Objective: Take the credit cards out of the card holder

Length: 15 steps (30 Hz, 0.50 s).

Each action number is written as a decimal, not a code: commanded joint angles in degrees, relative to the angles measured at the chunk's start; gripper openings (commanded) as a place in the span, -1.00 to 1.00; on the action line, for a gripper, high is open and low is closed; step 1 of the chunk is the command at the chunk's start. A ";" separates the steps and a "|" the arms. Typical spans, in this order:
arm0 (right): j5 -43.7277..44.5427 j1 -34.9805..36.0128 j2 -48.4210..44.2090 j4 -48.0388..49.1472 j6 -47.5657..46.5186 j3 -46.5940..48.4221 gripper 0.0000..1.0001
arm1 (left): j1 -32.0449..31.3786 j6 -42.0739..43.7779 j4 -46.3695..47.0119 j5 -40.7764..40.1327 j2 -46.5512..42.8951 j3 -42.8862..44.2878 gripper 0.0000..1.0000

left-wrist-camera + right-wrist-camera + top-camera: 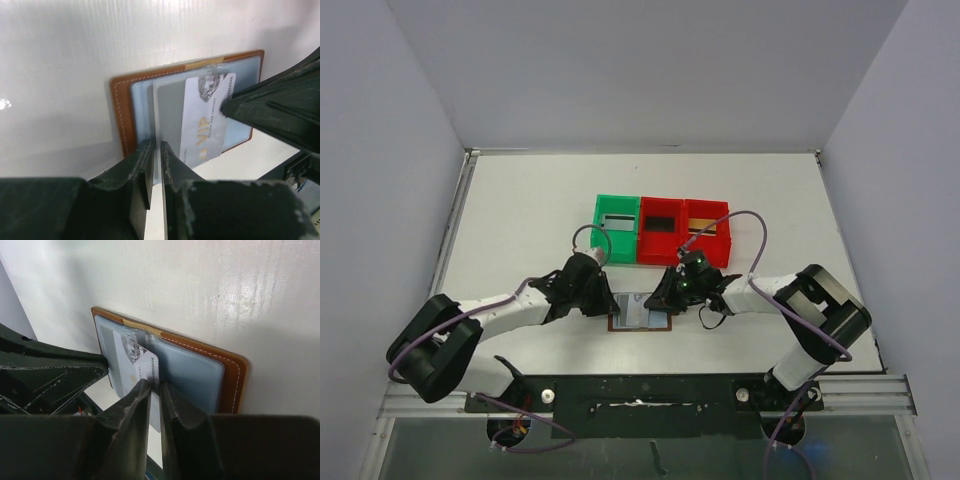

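Jaws of the right gripper (155,386) pinch a pale credit card (205,120) printed VIP, partly out of its pocket; the left gripper (156,150) clamps the blue-grey pocket edge of the card holder (640,318), which lies open on the white table (520,220) between them.

A green bin (617,197) stands on the white table (520,220), just beyond the left gripper (612,303). A red bin (662,202) sits edge to edge with it, beyond the gap between the two tools. A second red bin (709,206) closes the row, just beyond the right gripper (660,300). Pale grey walls (380,150) rise well apart from both tools, on the left, far and right sides. A metal rail (870,395) runs along the table's near edge, behind the tools.
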 commanded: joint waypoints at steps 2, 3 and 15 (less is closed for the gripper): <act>1.50 -0.05 -1.09 0.49 0.83 -0.62 -0.79 | -0.14 1.41 -4.70 -1.34 -5.45 2.99 -0.65; 1.72 -0.24 -1.53 0.26 0.87 -0.82 -0.81 | -0.15 1.32 -4.61 -1.06 -6.12 3.55 -0.61; 0.54 -0.88 -3.92 0.84 0.24 -1.85 -0.84 | -2.01 -0.94 6.78 9.12 0.51 5.34 -0.50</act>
